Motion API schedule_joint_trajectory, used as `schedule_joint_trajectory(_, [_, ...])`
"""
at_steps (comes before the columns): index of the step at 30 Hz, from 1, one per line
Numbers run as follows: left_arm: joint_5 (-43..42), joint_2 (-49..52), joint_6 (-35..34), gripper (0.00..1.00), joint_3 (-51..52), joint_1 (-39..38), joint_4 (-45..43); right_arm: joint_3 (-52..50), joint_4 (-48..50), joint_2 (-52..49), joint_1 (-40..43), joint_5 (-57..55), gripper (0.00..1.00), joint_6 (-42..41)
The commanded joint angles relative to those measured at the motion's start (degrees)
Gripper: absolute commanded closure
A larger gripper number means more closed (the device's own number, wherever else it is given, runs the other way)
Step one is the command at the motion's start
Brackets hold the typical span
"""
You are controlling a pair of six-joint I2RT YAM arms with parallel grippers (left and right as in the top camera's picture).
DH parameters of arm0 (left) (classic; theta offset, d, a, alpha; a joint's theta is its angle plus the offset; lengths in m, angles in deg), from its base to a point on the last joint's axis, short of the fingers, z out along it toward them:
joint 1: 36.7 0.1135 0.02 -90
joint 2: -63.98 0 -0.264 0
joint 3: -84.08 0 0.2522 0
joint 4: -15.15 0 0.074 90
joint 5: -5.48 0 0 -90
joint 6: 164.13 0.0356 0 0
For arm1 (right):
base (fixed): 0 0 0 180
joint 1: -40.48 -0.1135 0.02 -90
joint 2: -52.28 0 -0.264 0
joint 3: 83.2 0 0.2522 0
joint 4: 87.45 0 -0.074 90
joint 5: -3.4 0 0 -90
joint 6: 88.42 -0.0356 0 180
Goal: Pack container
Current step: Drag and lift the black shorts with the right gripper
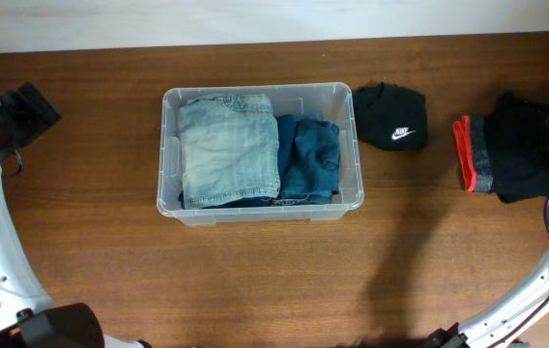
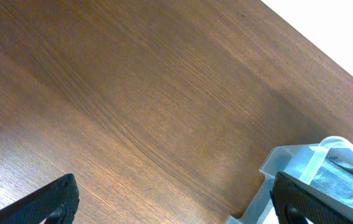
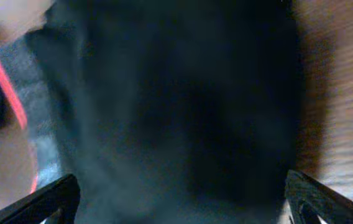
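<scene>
On the brown wooden table, the container is sitting a little left of centre, toward the far edge. Folded pale jeans are filling its left part, and darker blue jeans are lying just beside them in its right part. A black garment with a red and grey band is lying near the table's right end. A smaller black Nike piece is sitting between it and the container, close to the container's far right corner. The right gripper is hanging over the banded garment, its fingers spread wide, released. The left gripper is hanging over bare wood left of the container, its fingers likewise spread apart.
</scene>
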Motion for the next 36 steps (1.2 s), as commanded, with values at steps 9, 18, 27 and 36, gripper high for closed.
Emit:
schedule_joint_trajectory(9, [0.35,0.63,-0.35,0.01,0.28,0.15,0.04,-0.02,3.48,-0.68,0.04,-1.77,0.02,-4.46])
schedule_joint_trajectory(18, [0.35,0.63,-0.35,0.01,0.28,0.15,0.02,-0.52,2.89,-4.44,-1.57,-1.01,0.01,-4.44])
schedule_joint_trajectory(27, [0.35,0.63,-0.35,0.01,0.28,0.15,0.04,-0.61,2.54,-6.23,-5.18,2.99,0.01,-2.89])
schedule_joint_trajectory(36, [0.35,0.63,-0.35,0.01,0.28,0.15,0.04,-3.52,2.97,-7.26,-9.94,-2.75,0.01,-2.34])
